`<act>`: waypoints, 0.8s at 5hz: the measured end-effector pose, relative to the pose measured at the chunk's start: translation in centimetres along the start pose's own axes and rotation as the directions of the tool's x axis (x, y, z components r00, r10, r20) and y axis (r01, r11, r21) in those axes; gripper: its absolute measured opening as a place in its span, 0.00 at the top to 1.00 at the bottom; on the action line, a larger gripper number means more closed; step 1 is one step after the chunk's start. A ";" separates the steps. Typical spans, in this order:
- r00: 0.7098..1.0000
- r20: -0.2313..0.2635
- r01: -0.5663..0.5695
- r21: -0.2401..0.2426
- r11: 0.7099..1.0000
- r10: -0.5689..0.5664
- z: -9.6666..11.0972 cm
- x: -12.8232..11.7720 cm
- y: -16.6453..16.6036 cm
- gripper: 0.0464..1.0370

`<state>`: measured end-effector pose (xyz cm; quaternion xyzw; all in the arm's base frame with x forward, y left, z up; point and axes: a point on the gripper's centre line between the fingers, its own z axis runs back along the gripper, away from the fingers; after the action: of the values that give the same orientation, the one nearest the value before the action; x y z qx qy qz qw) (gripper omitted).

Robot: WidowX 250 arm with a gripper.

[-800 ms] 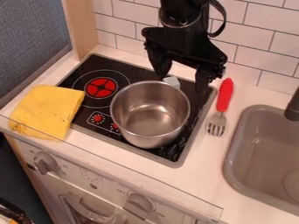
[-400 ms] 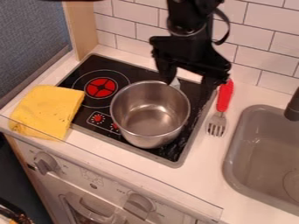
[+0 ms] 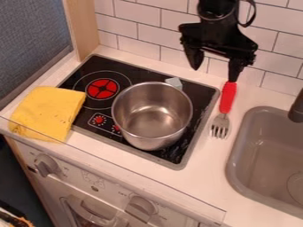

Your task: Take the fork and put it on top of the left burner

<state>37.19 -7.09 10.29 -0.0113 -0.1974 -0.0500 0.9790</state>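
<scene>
two released jaws stand wide apart, one near the fork (image 3: pixel 227 98), whether touching i cannot tell

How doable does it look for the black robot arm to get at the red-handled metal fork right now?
Probably yes: its open end effector hangs close to the fork, which lies on the white counter between the black stovetop and the grey sink, with nothing resting on it.

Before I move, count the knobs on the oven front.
2 on the oven front: the left knob, nearer the cloth, and the right knob, nearer the sink. More may be hidden.
</scene>
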 end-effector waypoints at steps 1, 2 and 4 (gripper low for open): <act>0.999 -0.035 -0.005 0.052 0.999 0.006 -2.0 1.6 0.5 0.04; 0.997 -0.079 -0.010 0.047 0.999 0.013 -4.7 1.7 0.2 0.04; 0.989 -0.151 0.014 0.053 0.998 -0.006 -9.4 2.3 -1.3 0.04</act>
<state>42.79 -8.99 2.50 0.0199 -0.1242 -0.0503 0.9908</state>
